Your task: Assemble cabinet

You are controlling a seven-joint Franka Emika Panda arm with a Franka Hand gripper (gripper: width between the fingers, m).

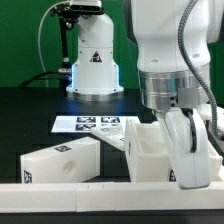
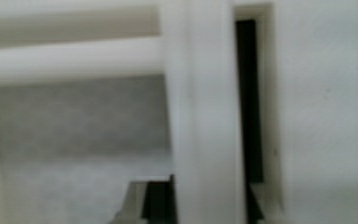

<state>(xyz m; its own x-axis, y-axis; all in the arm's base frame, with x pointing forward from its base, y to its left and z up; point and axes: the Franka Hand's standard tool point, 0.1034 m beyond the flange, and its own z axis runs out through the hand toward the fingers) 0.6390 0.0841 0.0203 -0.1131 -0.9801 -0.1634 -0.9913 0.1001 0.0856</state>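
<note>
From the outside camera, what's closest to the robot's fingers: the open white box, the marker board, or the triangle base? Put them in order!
1. Open cabinet box, right beside the fingers.
2. Marker board, behind the box.
3. White robot base, farthest back.

Plain green backdrop (image 1: 25, 40) across the upper frame of the exterior view, matte black counter (image 1: 30, 115) filling the middle left, dark cable (image 1: 40, 45) looping down in the upper left before the backdrop, long low white rail (image 1: 110, 187) along the lower edge, lighting even and diffuse.
</note>
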